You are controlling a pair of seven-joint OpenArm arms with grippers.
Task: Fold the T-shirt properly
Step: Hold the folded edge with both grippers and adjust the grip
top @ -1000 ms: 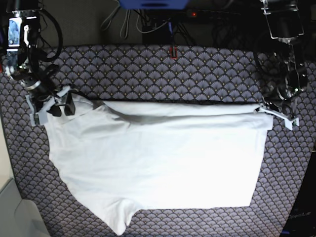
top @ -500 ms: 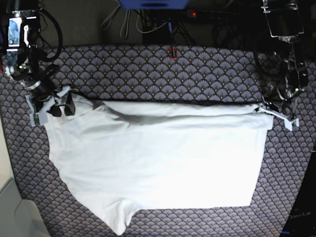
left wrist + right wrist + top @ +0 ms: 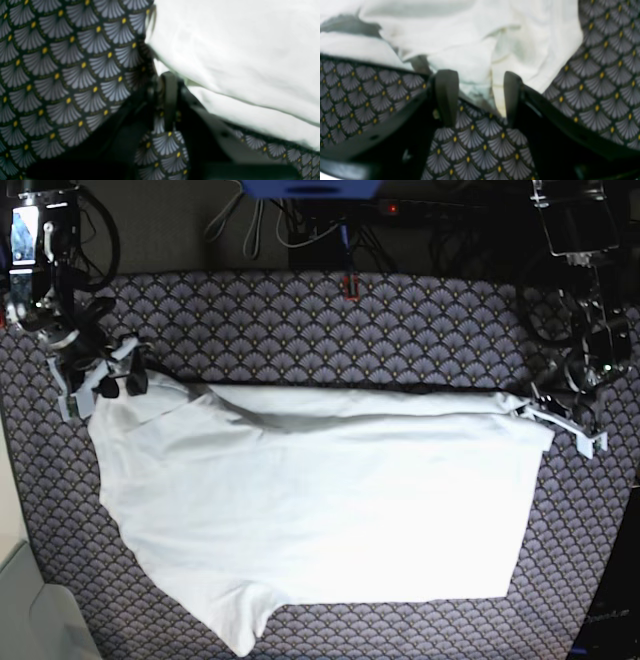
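Lying wrinkled on scallop-patterned cloth [image 3: 330, 330], the soft white T-shirt [image 3: 330, 510] meets the closed left gripper [image 3: 545, 408] at two o'clock; the right gripper's [image 3: 122, 388] fingers stand apart at ten.

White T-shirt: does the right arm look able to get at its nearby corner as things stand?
Probably yes: the right gripper stands open with the corner of the T-shirt between its fingers, and nothing appears to block them, though its height above the cloth is unclear.

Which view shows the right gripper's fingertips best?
The right wrist view: both fingertips of the right gripper stand apart over the T-shirt's bunched corner. The base view shows them small; the left wrist view doesn't show them.
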